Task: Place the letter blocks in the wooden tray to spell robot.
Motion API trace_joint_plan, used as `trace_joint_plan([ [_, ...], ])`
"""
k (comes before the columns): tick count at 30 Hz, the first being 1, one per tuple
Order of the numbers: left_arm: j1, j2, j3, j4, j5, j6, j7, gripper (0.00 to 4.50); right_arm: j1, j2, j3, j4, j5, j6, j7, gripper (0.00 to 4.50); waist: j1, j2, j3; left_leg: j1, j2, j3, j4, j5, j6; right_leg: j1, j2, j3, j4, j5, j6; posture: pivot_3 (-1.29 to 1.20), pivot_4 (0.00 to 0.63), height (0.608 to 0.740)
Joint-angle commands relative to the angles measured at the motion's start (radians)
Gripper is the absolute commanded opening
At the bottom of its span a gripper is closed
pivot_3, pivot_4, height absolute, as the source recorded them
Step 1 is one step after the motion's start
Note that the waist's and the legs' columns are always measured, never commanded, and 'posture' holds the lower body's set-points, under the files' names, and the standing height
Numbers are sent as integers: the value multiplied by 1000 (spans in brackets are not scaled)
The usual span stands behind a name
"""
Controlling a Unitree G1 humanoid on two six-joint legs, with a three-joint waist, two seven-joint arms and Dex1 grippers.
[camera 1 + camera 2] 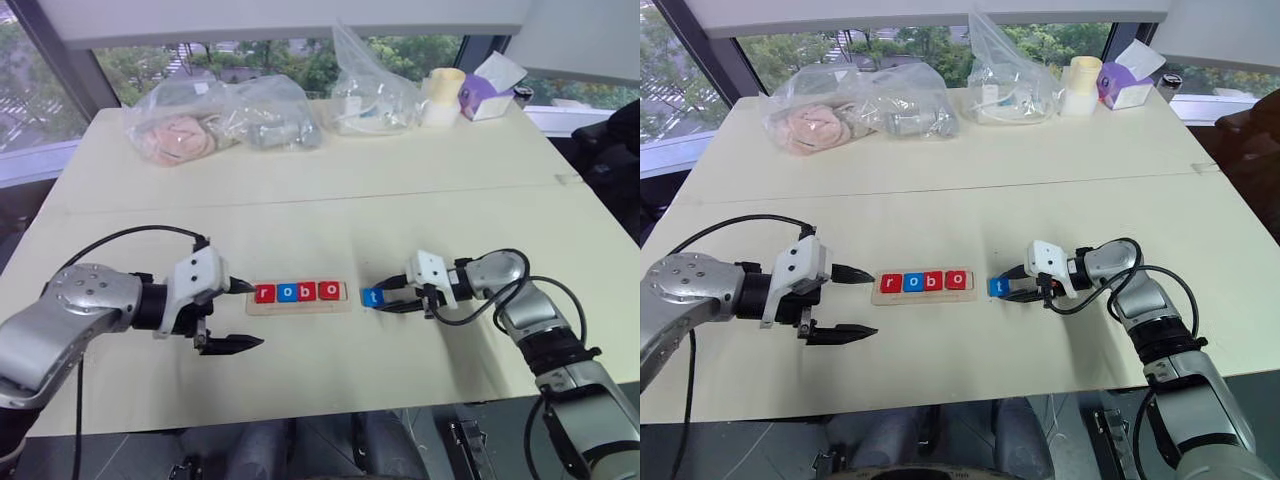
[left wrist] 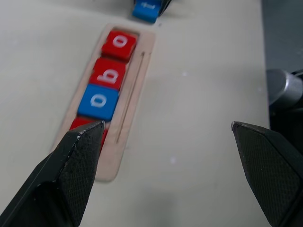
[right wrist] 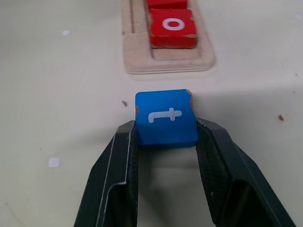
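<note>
The wooden tray lies flat on the pale surface, near its front edge, with its long side running across the robot's front. In its groove sit four letter blocks in a row, touching or nearly so: a red r at the tray's left end, a blue o, a red b and a red o. To the right of the red o the tray shows only a narrow bare strip before its right rim.

The fifth block, a blue t, is held just above the surface beside the tray's right end, apart from the rim by a small gap. The right gripper comes at it from the side away from the tray, its jaws clamped on the two side faces of the t.

The left gripper hovers just off the tray's left end, pointing along it, its jaws wide apart and holding nothing; one finger sits level with the tray's far edge, the other nearer the front edge of the surface.

Between the tray and the far edge lies a broad bare stretch. Well beyond the tray, along that far edge, stand clear plastic bags, a pale cup and a purple box.
</note>
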Motion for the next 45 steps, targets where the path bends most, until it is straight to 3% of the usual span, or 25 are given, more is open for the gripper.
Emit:
trace_joint_plan([
  [1,-19,-8,1,1,12,-25,0,4500,-19,-17,-34,-106,30,104,-17,1136,1,0,0,0,0,0,0,0,0,0,0,0,0,0,0,0,150,740],
  [6,-23,-21,-10,8,19,-31,4,4500,-41,-14,-17,-219,18,234,-46,1136,1,0,0,-2,0,0,0,0,0,-2,0,0,0,0,0,0,150,740],
  [29,-1,-54,-4,-18,3,-3,52,4500,-106,76,91,-115,-106,80,-69,1136,0,0,0,-2,0,0,0,0,0,-2,0,0,0,0,0,0,150,740],
  [45,-5,-67,-16,-14,6,-6,69,4500,-108,139,83,-143,-90,128,-94,1136,-1,0,0,-1,0,0,0,0,0,-3,0,0,2,0,0,0,150,740],
])
